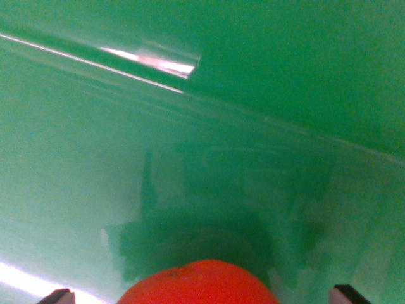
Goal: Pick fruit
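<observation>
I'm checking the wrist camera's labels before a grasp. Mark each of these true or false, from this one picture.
1. An orange-red fruit shows at the bottom edge of the wrist view. True.
2. The surface around the fruit is blue. False: it is green and glossy.
3. The fruit lies between the two dark fingertips of the pincer. True.
4. The fingertips are pressed against the fruit. False: green shows between each tip and the fruit.
5. A bright glare streak sits at upper left. True.
6. Three fruits are visible. False: only one.
</observation>
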